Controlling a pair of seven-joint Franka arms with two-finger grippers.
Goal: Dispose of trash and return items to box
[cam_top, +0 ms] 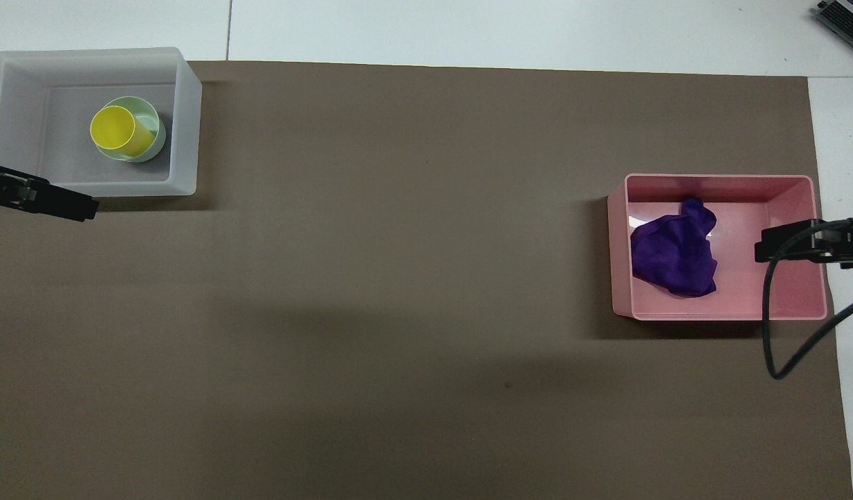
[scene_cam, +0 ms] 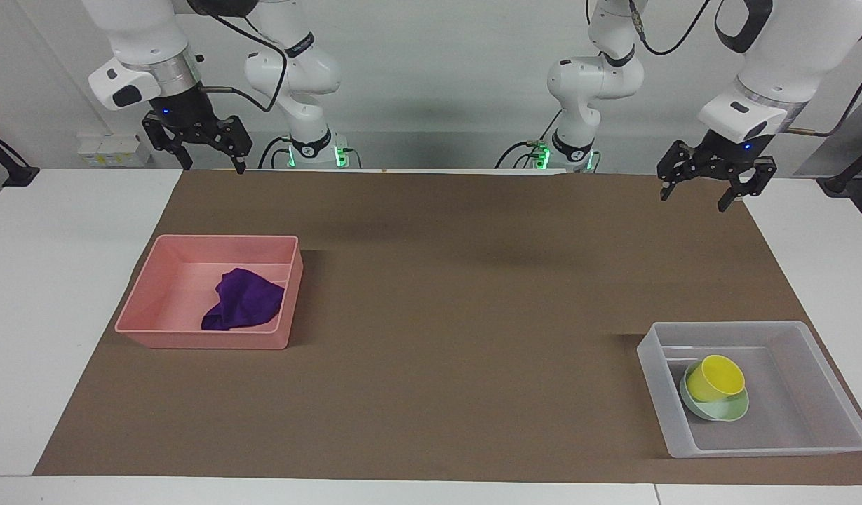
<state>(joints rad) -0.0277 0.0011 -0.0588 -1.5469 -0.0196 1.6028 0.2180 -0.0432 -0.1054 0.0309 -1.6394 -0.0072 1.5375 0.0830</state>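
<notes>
Jaws on your left gripper [scene_cam: 705, 191] and right gripper [scene_cam: 210, 154] are hanging spread, empty; small yellow plastic cup [scene_cam: 715, 377] is sitting in shallow mint-green bowl [scene_cam: 725, 409] inside translucent whitish plastic tray [scene_cam: 809, 393].

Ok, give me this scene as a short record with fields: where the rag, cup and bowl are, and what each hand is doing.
rag: lying in the pink tray, toward the right arm's end
bowl: in the clear tray, toward the left arm's end
cup: tilted, resting in the bowl
left hand: open, holding nothing, raised over the brown mat
right hand: open, holding nothing, raised by the mat's edge
</notes>
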